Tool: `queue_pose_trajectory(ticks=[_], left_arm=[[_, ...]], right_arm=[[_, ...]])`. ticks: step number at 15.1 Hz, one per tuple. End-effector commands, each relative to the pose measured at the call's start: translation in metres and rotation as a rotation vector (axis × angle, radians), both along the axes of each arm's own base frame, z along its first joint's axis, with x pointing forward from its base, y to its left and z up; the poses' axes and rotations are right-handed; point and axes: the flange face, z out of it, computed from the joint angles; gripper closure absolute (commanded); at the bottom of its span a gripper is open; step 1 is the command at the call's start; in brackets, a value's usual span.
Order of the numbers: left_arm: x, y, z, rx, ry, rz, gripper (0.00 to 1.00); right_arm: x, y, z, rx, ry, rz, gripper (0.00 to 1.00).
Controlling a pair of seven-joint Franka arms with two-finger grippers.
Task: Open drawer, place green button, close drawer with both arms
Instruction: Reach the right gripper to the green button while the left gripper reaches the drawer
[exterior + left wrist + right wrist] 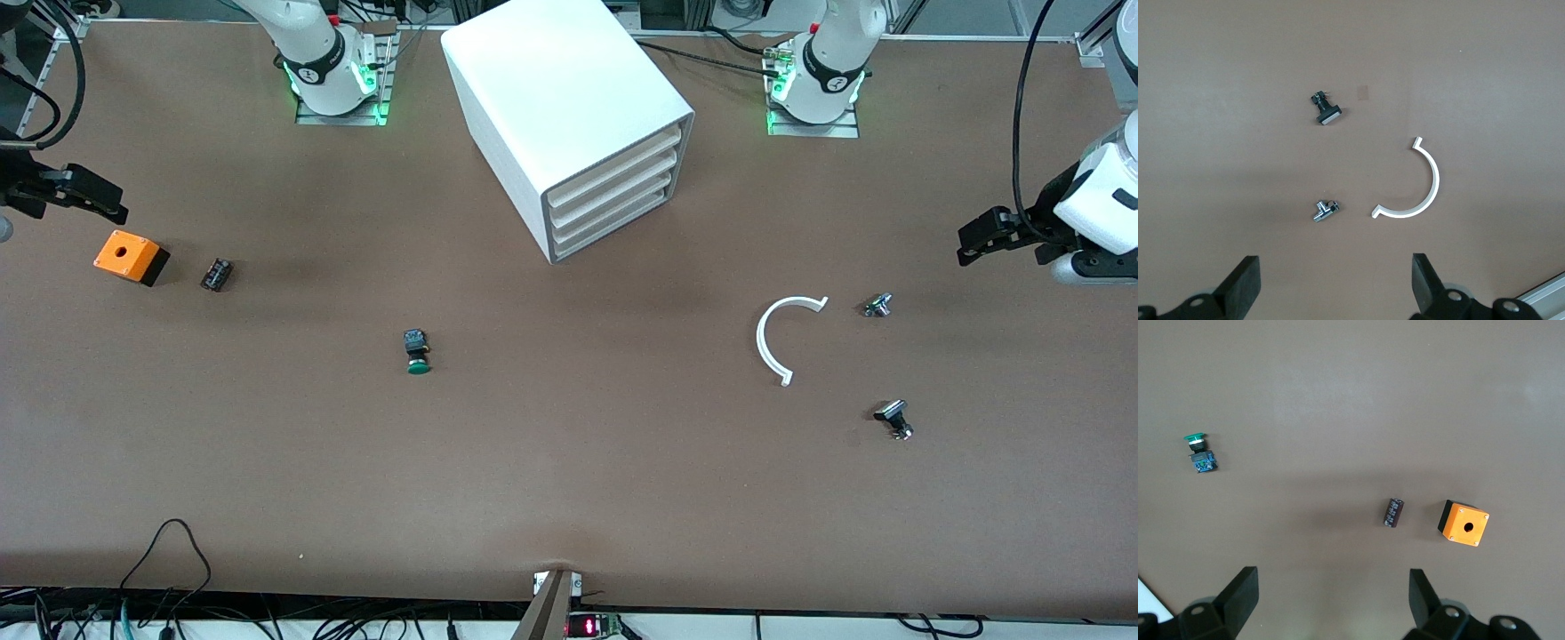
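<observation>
The white cabinet (551, 98) stands at the back middle of the table, and its lowest drawer (622, 224) is closed like the ones above it. The button (417, 351) lies on its side on the table, nearer the front camera than the cabinet; it has a green cap and a black body. It also shows in the right wrist view (1199, 453). My right gripper (111, 204) hangs open and empty above the right arm's end of the table, over the orange box; its fingers (1241, 593) are wide apart. My left gripper (971, 240) hangs open and empty above the left arm's end, its fingers (1245, 280) wide apart.
An orange box with a hole (131, 256) and a small black part (216, 274) lie toward the right arm's end. A white curved strip (773, 338) and two silver-and-black knobs (877, 306) (894, 420) lie toward the left arm's end.
</observation>
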Motion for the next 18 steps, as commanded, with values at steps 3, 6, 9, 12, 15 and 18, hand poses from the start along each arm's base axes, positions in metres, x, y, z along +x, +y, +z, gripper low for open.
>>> queue_pose_trajectory(ticks=[3, 6, 9, 12, 15, 18], left_arm=[[-0.002, 0.003, 0.007, 0.007, -0.003, -0.006, 0.0], [-0.002, 0.001, 0.007, 0.015, -0.003, -0.013, 0.0], [-0.001, 0.002, 0.004, 0.014, 0.002, -0.022, 0.0], [0.003, 0.005, -0.025, 0.004, 0.06, -0.019, 0.0], [0.004, 0.0, -0.067, -0.02, 0.186, -0.027, 0.0], [0.005, -0.029, -0.137, -0.227, 0.316, -0.003, 0.0]], right_arm=[[-0.002, 0.001, 0.006, 0.016, -0.01, 0.013, 0.0], [-0.001, 0.0, 0.006, 0.016, -0.014, 0.011, 0.0], [0.004, 0.002, 0.001, 0.014, -0.021, 0.016, 0.0], [0.016, 0.004, -0.017, 0.012, -0.007, 0.009, 0.0], [0.03, 0.006, -0.029, 0.007, -0.043, 0.01, 0.0], [0.05, 0.02, -0.059, 0.001, -0.037, 0.045, 0.0]])
